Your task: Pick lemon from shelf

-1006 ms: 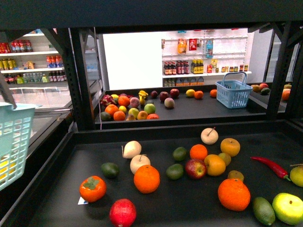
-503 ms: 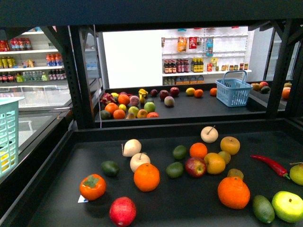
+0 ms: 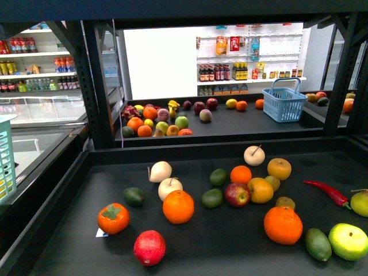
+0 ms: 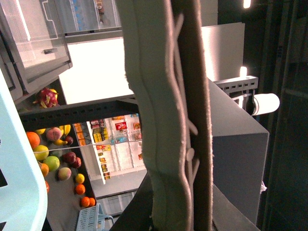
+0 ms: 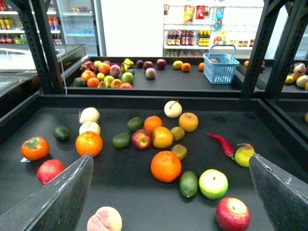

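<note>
The lemon (image 3: 231, 103) lies on the far deck of the shelf (image 3: 230, 130), towards the back of that black tray, bright yellow and oval, just beside a small orange (image 3: 241, 105) and left of a blue basket (image 3: 284, 104) that stands on the same deck. In the right wrist view the lemon (image 5: 178, 64) shows in the same spot, between a row of dark red fruit and the orange. The near deck, well apart from it, carries a loose scatter of fruit: a deeper golden lemon (image 3: 260, 190) touching a red apple (image 3: 237, 194), a large orange (image 3: 283, 225), a round yellow-green fruit (image 3: 348, 241) near the right edge, a red chili (image 3: 326, 192), and a persimmon (image 3: 113, 218) and a pomegranate (image 3: 149, 247) to the left. The right pincer (image 5: 171, 156) hangs released above the near deck, its two dark fingers (image 5: 57, 197) spread wide at either side of the wrist view with nothing between them, and it touches no fruit. A pale teal basket (image 3: 4, 158) shows at the left edge of the front view. The left wrist view is filled by a pale padded strip close to the lens, with a rounded edge of the teal basket beside it; I cannot tell whether the left pincer is released or clenched.
</note>
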`<state>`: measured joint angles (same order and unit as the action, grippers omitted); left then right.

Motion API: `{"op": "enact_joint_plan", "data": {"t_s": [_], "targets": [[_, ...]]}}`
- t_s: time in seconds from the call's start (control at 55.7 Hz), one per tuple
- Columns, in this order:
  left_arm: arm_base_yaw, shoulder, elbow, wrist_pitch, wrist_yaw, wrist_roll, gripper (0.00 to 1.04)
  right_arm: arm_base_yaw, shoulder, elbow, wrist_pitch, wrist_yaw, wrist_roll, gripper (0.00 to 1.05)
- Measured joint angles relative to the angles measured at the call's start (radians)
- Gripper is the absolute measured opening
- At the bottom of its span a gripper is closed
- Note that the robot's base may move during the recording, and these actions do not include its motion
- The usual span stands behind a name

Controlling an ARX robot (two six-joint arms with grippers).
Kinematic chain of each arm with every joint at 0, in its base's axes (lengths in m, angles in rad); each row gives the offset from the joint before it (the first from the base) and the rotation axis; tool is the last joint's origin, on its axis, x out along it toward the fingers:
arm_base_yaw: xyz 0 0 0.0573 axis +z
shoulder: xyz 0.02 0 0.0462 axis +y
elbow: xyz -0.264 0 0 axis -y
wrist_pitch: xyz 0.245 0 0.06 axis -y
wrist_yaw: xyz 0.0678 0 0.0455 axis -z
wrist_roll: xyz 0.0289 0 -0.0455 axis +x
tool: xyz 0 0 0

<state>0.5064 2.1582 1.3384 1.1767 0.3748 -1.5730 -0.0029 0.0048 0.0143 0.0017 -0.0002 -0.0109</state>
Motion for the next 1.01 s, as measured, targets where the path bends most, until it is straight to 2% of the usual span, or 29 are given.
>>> {"op": "enact_joint_plan", "data": {"t_s": [0.521, 0.844, 0.97, 1.006], "targets": [[0.04, 0.088, 0.029, 0.077, 0.024, -0.018, 0.09, 0.0, 0.0, 0.0, 0.0, 0.0, 0.0, 0.97], [0.048, 0.088, -0.013, 0.093, 0.043, 0.003, 0.66, 0.0, 0.0, 0.0, 0.0, 0.0, 0.0, 0.97], [0.059, 0.082, -0.027, 0.078, 0.044, 0.017, 0.94, 0.0, 0.0, 0.0, 0.0, 0.0, 0.0, 0.97], [0.06, 0.077, -0.032, 0.065, 0.043, 0.024, 0.98, 0.0, 0.0, 0.0, 0.0, 0.0, 0.0, 0.97]]}}
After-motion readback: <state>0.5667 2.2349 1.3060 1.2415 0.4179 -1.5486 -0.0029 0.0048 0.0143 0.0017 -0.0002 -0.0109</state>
